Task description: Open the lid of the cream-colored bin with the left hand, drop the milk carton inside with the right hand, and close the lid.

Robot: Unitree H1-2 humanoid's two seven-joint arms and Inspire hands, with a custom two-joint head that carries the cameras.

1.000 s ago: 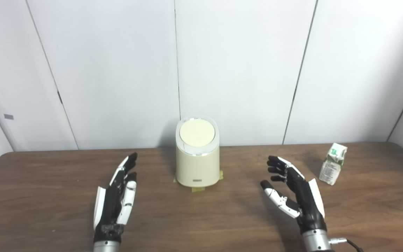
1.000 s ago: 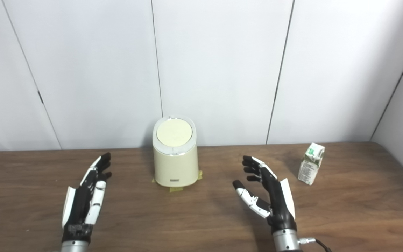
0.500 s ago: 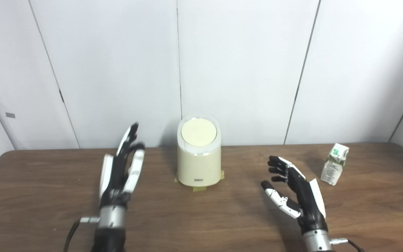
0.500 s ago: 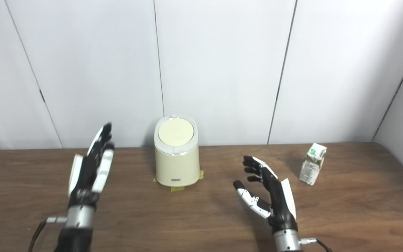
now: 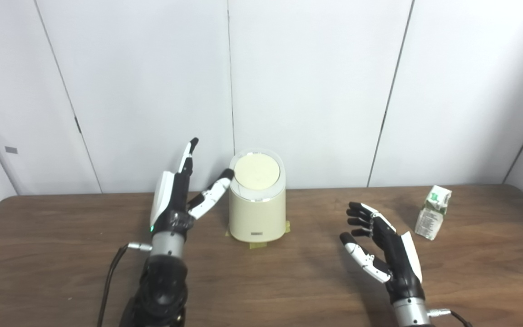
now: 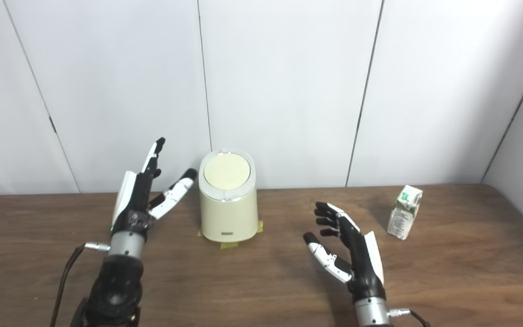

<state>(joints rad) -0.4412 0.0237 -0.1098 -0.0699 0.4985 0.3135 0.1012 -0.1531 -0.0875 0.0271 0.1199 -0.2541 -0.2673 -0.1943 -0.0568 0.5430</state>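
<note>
The bin (image 5: 257,204) stands mid-table (image 5: 61,272), carton (image 5: 433,212) far right, seemingly nearer the back edge.

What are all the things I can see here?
bin: one, cream, standing at the back middle of the table, lid shut
tape: a few yellowish bits, sticking out from under the bin
milk carton: one, white and green, upright at the far right of the table
table: one, dark brown wood, across the bottom
wall: white panels behind the table
left hand: one, black and white, raised beside the bin's left side, open, thumb tip near the lid's edge
right hand: one, black and white, open above the table, between the bin and the milk carton
</note>
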